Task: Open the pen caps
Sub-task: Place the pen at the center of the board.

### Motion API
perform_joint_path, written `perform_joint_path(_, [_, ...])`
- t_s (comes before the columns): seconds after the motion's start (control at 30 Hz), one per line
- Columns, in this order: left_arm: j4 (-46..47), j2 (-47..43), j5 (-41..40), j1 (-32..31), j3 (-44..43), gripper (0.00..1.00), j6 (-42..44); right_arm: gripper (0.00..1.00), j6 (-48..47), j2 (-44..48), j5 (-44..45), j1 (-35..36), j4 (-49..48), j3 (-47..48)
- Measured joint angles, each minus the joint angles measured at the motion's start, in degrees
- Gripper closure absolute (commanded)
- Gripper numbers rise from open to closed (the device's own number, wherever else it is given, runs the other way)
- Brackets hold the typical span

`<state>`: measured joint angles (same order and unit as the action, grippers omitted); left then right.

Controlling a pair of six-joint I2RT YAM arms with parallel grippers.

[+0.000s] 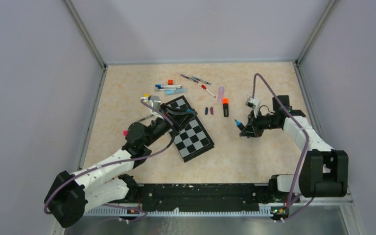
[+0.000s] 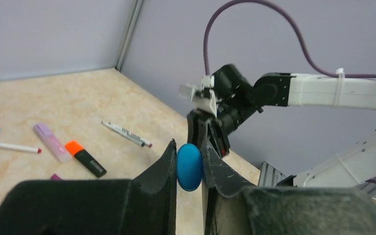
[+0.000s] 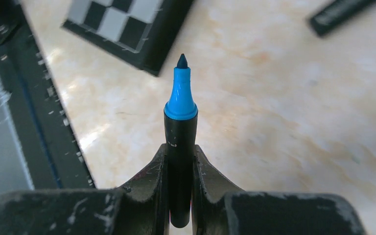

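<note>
Jaws of my left gripper (image 2: 189,155) are squeezing the blue pen cap (image 2: 189,170) above the far edge of the checkered board (image 1: 194,136), and to the right I am holding the black marker (image 3: 180,125), its blue tip bare, tight in my right gripper (image 3: 180,152).

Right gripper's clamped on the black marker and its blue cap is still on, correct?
No: the blue cap is off. The right wrist view shows the right gripper clamped on the black marker with its blue tip bare.
</note>
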<state>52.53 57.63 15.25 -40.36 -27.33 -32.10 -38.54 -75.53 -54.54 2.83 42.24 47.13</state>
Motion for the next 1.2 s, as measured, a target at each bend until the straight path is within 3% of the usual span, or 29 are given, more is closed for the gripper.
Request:
perform_joint_path(0.23, [-8.9,-2.3,-0.2,0.2,1.4,1.0,-1.1,1.0,12.5,2.8,10.7,-12.5,-12.0,-0.6])
perform_joint_path(0.37, [-12.2,-2.3,-0.2,0.2,1.8,1.0,-1.1,1.0,15.9,1.7,14.3,-16.7,-14.0,0.8])
perform_joint_path(1.2, [-16.3,-3.7,-1.2,1.0,5.2,1.0,2.0,0.85,19.3,-33.7,18.7,-17.3,-8.5,31.0])
